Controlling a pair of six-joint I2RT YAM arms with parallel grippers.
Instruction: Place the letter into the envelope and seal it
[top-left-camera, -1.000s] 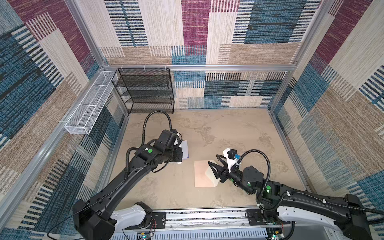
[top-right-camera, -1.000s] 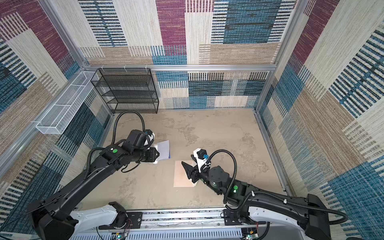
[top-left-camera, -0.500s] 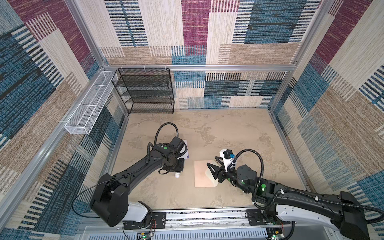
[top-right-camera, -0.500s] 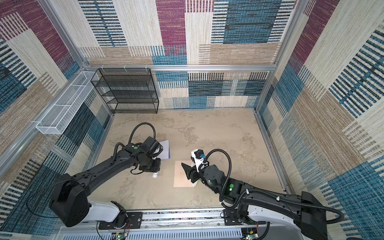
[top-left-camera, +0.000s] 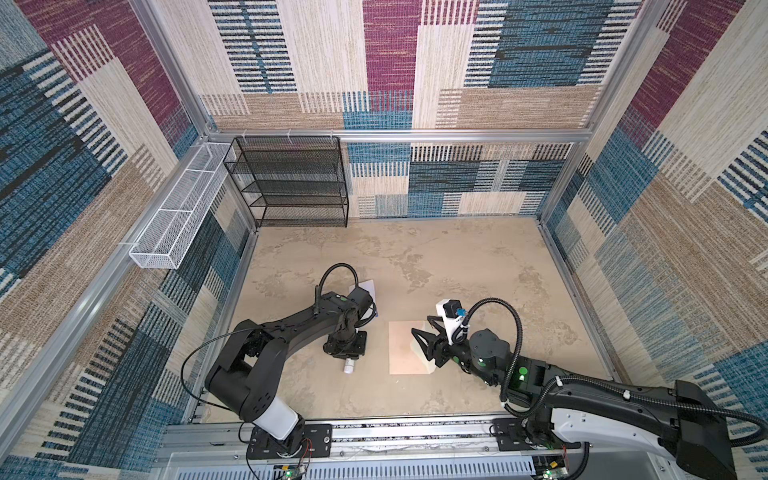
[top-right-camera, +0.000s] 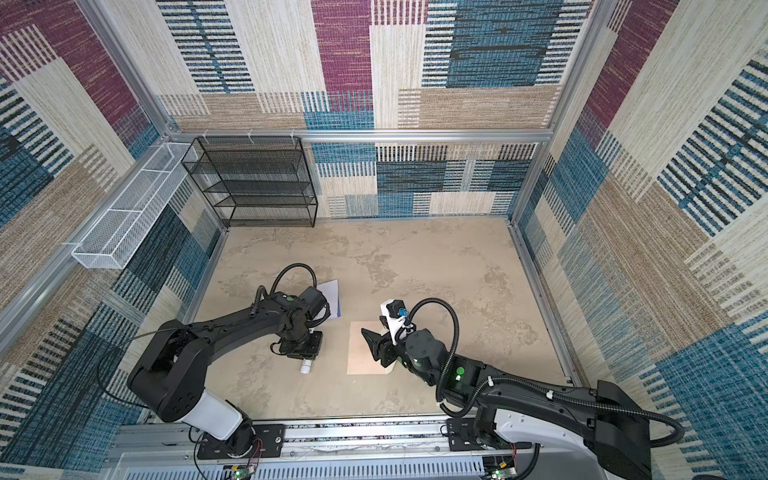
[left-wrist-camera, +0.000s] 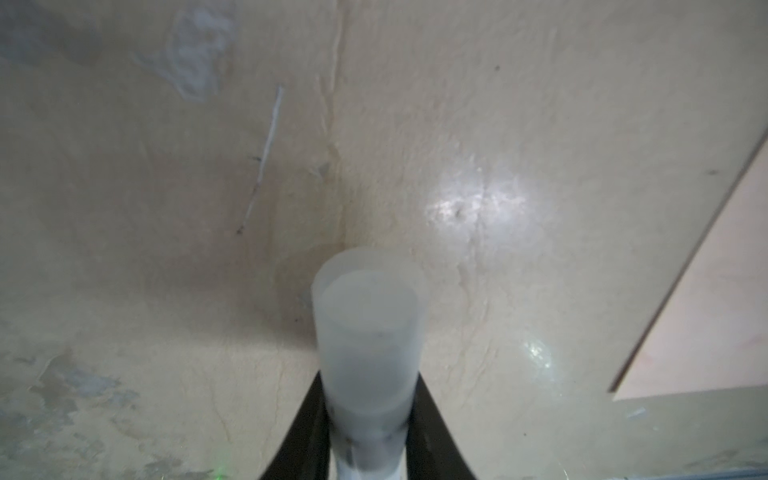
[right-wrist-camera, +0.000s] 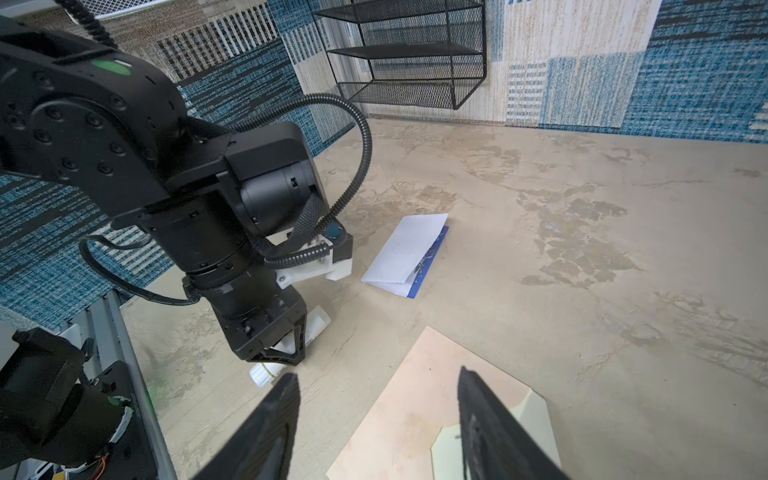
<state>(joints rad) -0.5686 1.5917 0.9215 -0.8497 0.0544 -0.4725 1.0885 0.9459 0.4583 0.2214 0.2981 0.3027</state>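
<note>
Left hand (left-wrist-camera: 370, 378): closed round white tube (left-wrist-camera: 370, 316). Right hand (right-wrist-camera: 376, 374): parted, empty, above envelope (top-left-camera: 401, 347). Letter (right-wrist-camera: 405, 249): loose on worktop (top-left-camera: 457, 270). Likely hazard: envelope sealed with letter left outside.

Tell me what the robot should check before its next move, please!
1. Letter inside the envelope: not ok. It lies folded, apart from the envelope.
2. Envelope flap open: ok. Its cream inside shows.
3. Left gripper free to fetch the letter: not ok. It is shut on the white tube.
4. Right gripper open and empty: ok. It hovers over the envelope.
5. Tube's cap on: cannot tell.
</note>
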